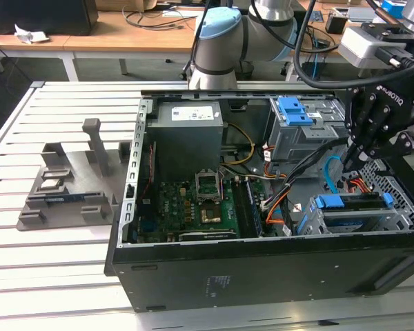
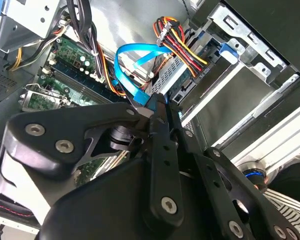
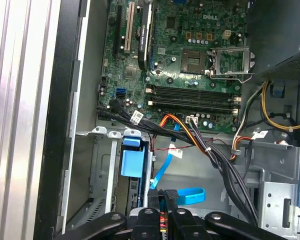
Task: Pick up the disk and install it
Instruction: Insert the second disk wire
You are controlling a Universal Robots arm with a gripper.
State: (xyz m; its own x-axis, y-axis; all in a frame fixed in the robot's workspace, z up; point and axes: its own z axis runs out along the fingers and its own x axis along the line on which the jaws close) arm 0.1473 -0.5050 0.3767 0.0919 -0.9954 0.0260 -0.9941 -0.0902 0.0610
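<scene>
- Since the fingers of your black multi-link gripper (image 2: 159, 97) are pressed together at the tips, it carries nothing as big as a drive. I cannot tell whether the tips nip the cable beside them.
- The bright blue flat data cable (image 2: 127, 65) loops right against those tips. A sideways move from here could hook the loop and pull its plug loose.
- The disk (image 2: 170, 77), a flat silver hard drive in a bright blue plastic frame, lies just beyond the fingertips. It sits in the silver sheet-metal drive cage (image 2: 250, 45) at the front corner of the open black computer case (image 1: 262, 276), so it looks installed or nearly so.
- If the drive is not fully home, a push off its centre could tilt it and jam its frame in the cage rails.
- The bundle of red, yellow and black power wires (image 2: 182, 50) crosses close over the disk's connector end. The gripper's wide knuckles could snag these wires as it comes up.
- Farther in, the green motherboard (image 3: 190, 65) covers the floor of the case, with open sockets and slots. A drop too deep would strike it.
- At the far edge of the case stand the large grey metal box with a white sticker (image 1: 190, 134) and a bare blue plastic bracket (image 1: 294, 110) in the upper bay. Neither is your target.
- The case rests on the slatted aluminium table (image 1: 55, 276), so a hard snag could slide it.
</scene>
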